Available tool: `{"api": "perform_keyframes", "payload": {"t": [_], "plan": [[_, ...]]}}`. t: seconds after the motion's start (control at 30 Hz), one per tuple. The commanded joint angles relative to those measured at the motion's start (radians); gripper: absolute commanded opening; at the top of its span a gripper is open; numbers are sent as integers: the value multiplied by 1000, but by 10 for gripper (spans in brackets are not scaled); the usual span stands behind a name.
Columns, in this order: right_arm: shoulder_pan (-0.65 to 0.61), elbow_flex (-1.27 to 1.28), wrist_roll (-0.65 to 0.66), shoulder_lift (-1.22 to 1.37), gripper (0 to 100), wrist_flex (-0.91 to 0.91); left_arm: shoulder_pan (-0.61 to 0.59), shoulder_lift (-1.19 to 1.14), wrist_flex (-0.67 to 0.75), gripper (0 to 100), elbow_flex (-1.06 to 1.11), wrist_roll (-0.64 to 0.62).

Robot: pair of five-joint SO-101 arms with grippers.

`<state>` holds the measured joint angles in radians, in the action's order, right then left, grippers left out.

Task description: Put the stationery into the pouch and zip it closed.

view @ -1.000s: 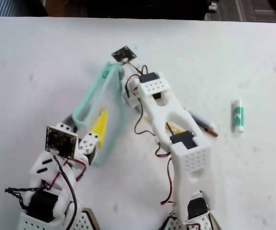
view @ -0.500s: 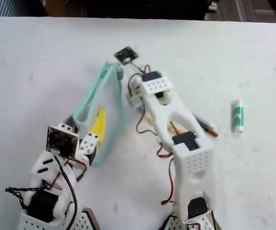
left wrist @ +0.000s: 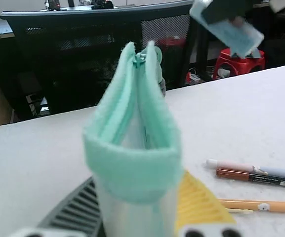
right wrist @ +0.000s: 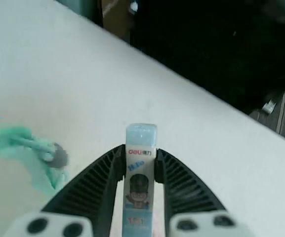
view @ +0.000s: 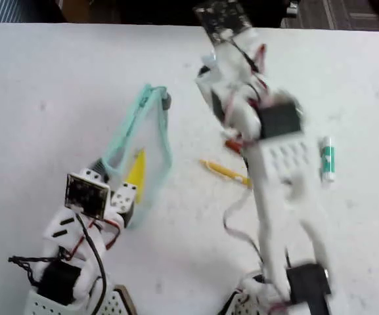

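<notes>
The mint-green pouch (view: 143, 141) with clear sides lies left of centre, its mouth (left wrist: 140, 106) gaping. My left gripper (view: 118, 187) is shut on the pouch's near end, its yellow finger (left wrist: 197, 207) against the clear wall. My right gripper (right wrist: 141, 148) hangs raised near the table's far edge, beyond the pouch's zip pull (right wrist: 58, 158). It is shut on a pale blue eraser (right wrist: 140, 170), which stands upright between the fingers. The eraser (left wrist: 231, 30) also hangs high beyond the pouch. A yellow pen (view: 225, 172), a brown pen (left wrist: 253, 175) and a green-and-white glue stick (view: 326, 159) lie on the table.
The white table (view: 58, 79) has free room to the left and at the far right. The right arm (view: 281, 164) stretches over the pens. A dark chair (left wrist: 83, 39) and a red stool (left wrist: 236, 59) stand beyond the far edge.
The right arm has lifted from beside the pouch's far end and swung up toward the table's far edge, uncovering the yellow pen. The left arm and pouch have stayed put.
</notes>
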<state>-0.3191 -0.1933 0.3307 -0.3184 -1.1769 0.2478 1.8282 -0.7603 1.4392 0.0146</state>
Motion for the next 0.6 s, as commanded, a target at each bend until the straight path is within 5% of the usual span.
{"api": "perform_keyframes", "payload": {"t": [0.0,0.3,0.57], "plan": [[-94,-18,0,-208,17,-41,117,2,-38,179,-28,37],[-429,8,-6,-400,17,-116,102,2,-160,217,-124,29],[-483,359,-80,-513,17,96,93,2,-160,217,-126,3]]}}
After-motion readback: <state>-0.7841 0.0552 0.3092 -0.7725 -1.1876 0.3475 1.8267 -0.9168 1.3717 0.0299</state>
